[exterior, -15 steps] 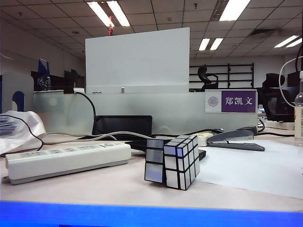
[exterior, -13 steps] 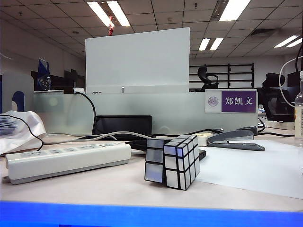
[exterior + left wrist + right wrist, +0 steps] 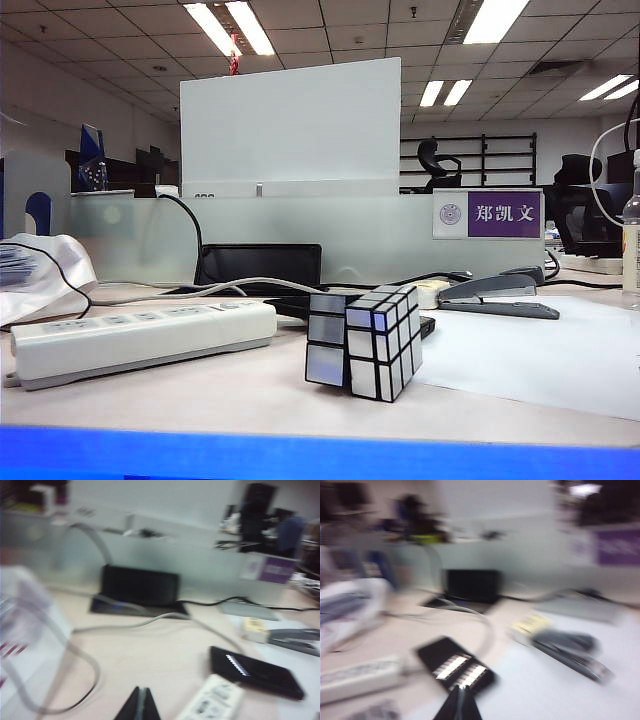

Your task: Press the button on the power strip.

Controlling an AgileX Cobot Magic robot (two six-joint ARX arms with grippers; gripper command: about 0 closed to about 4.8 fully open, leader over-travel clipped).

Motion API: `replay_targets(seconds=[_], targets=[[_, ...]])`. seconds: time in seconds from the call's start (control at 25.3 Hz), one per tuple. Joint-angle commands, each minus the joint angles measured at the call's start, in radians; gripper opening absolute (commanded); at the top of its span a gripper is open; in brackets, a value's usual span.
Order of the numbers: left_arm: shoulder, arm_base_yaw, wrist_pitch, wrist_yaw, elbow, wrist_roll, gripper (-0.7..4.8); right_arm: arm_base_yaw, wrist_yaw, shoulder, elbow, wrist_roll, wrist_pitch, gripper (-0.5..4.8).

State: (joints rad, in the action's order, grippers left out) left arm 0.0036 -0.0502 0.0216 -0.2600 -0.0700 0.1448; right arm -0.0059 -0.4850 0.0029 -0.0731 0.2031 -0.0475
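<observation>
Power strip (image 3: 140,340) lay on the bench (image 3: 250,395) at 9 o'clock from the silver cube (image 3: 365,340). Left hand (image 3: 140,705) and right hand (image 3: 460,702) hovered above the bench, each with fingers pressed together, holding nothing.

Power strip (image 3: 140,338) stayed in place.

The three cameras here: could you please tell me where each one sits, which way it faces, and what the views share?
Exterior view: low at the desk's near edge, facing the power strip, silver cube and stapler; no arm shows.
Left wrist view: above the desk, angled down; shut left gripper at the frame edge.
Right wrist view: likewise, blurred; shut right gripper shows.
Shared: all three show the power strip, stapler and grey cord.
</observation>
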Motion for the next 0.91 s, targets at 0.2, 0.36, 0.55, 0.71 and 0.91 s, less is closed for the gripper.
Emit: replay_targets(seconds=[0.2,0.36,0.55,0.71,0.91], targets=[[0.055,0.000,-0.146,-0.072,-0.120,0.009,-0.05,0.000,-0.216,0.141,-0.138,0.006,0.071,0.00],[0.255,0.000,-0.154,-0.122,-0.257,-0.017,-0.05,0.002,-0.389,0.412,-0.180,0.000,0.073,0.00],[0.537,0.000,-0.300,-0.138,-0.555,-0.151,-0.05,0.045,-0.471,0.658,-0.294,-0.065,0.078,0.00],[0.803,0.000,-0.586,-0.145,-0.811,-0.270,-0.05,0.167,-0.350,0.706,-0.391,-0.183,0.164,0.00],[1.078,-0.014,-0.694,-0.169,-0.946,-0.323,-0.05,0.266,-0.269,0.708,-0.423,-0.212,0.172,0.00]])
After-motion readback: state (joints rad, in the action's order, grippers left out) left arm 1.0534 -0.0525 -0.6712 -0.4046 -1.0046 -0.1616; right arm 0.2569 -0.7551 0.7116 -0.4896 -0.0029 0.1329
